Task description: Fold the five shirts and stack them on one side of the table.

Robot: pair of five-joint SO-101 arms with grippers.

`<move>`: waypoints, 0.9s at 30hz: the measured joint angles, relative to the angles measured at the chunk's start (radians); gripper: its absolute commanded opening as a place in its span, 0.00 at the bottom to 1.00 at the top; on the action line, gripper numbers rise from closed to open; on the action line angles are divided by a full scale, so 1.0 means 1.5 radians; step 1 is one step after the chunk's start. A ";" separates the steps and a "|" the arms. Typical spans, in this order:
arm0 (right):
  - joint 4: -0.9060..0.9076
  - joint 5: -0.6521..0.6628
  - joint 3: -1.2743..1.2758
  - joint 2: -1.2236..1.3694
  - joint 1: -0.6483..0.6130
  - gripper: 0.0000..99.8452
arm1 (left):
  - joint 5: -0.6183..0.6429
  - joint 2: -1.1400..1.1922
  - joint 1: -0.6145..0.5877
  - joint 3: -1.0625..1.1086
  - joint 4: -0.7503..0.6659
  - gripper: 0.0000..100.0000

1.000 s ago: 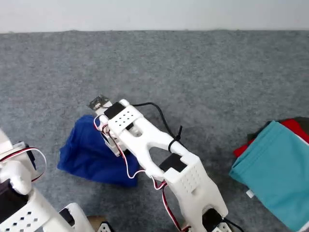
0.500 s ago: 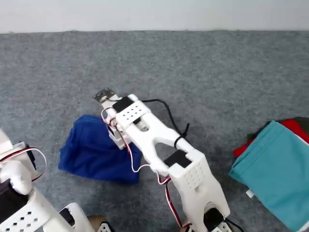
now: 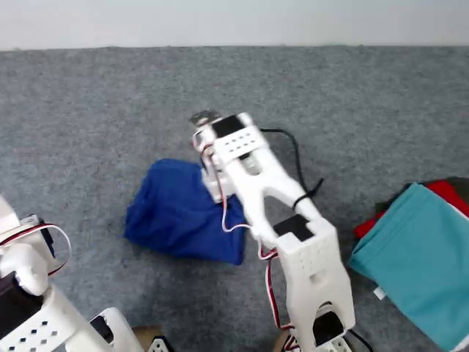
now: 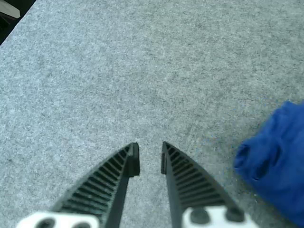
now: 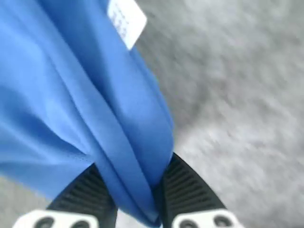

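A folded blue shirt (image 3: 179,213) lies on the grey table left of centre. My right gripper (image 3: 212,180) is shut on the shirt's right edge, and in the right wrist view the blue cloth (image 5: 95,109) with a white tag (image 5: 126,19) is pinched between the black fingers (image 5: 183,187). A stack with a teal shirt (image 3: 414,257) on top of a red one (image 3: 447,192) and a dark one sits at the right edge. My left gripper (image 4: 149,159) hangs slightly open over bare carpet, with a corner of the blue shirt (image 4: 273,161) off to its side.
The left arm's white base (image 3: 29,293) stands at the lower left corner. The grey carpet (image 3: 330,95) reaches to a pale wall along the far edge. The right arm's white links (image 3: 293,242) stretch over the middle.
My right gripper has dragged the blue shirt to the right and away from the front, toward the stack. The left arm has not moved.
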 measured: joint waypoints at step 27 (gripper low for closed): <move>0.073 0.141 0.340 -0.487 0.432 0.01 | 0.000 0.000 0.000 0.000 0.000 0.09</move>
